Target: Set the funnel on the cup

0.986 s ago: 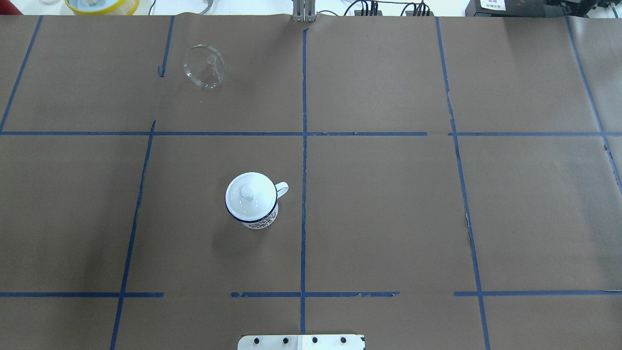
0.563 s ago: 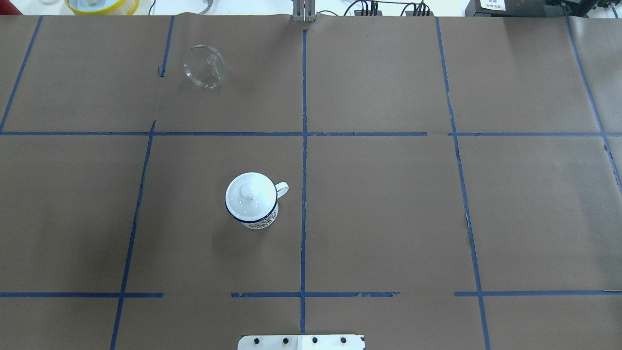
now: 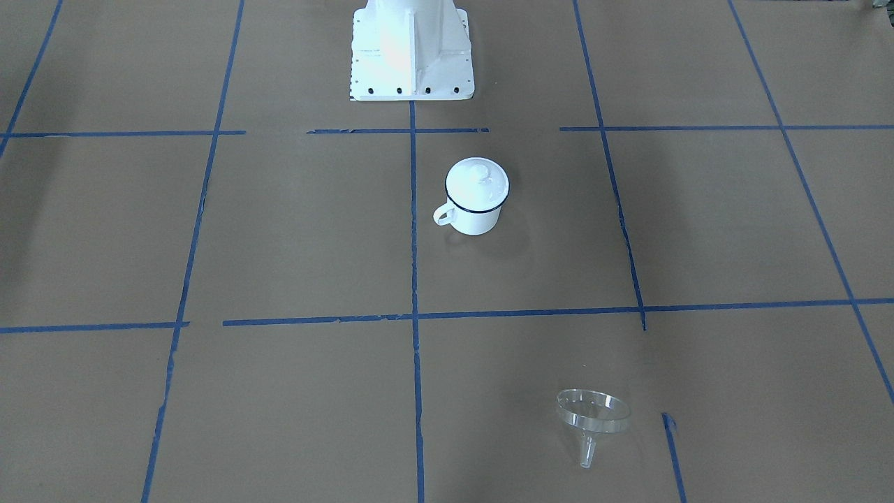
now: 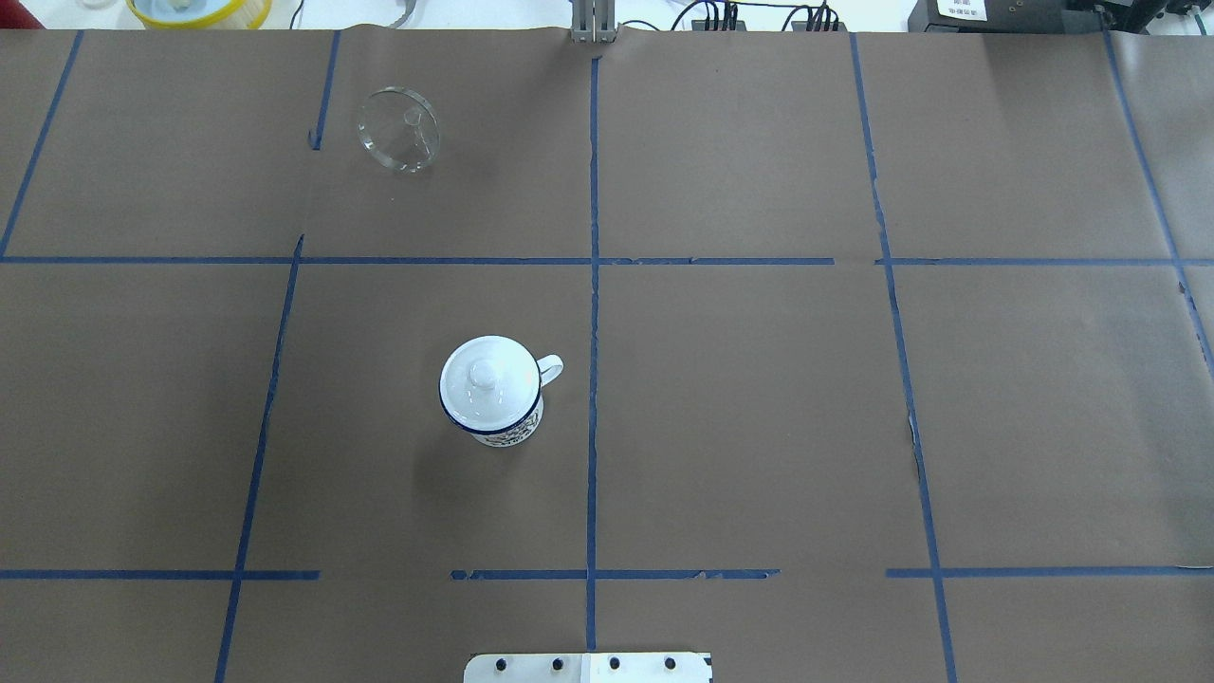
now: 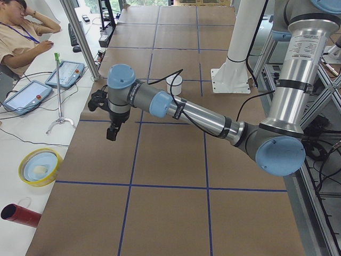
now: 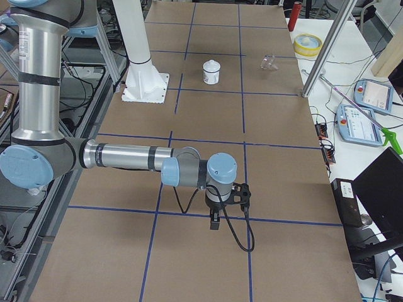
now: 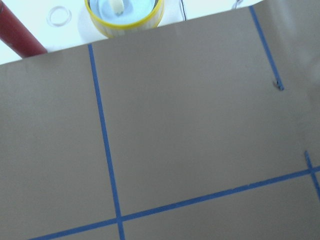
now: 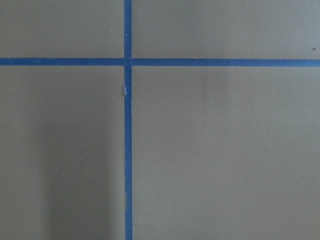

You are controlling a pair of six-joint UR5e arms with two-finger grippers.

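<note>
The clear funnel (image 4: pixel 398 130) lies tilted on the brown paper at the far left of the table; it also shows in the front view (image 3: pixel 594 412). The white cup (image 4: pixel 493 410) with a dark blue rim stands near the middle, handle to the right, with a white knobbed lid (image 4: pixel 486 377) on top. In the front view the cup (image 3: pixel 475 213) stands below the robot base. My left gripper (image 5: pixel 112 130) shows only in the exterior left view, my right gripper (image 6: pixel 215 220) only in the exterior right view. Both hang above bare paper, far from both things; they are open.
A yellow-rimmed bowl (image 7: pixel 123 12) and a red cylinder (image 7: pixel 17 32) lie beyond the paper's far left edge. The white robot base (image 3: pixel 411 49) stands at the near edge. Teach pendants (image 5: pixel 66 73) and a seated operator (image 5: pixel 21 32) are beside the table.
</note>
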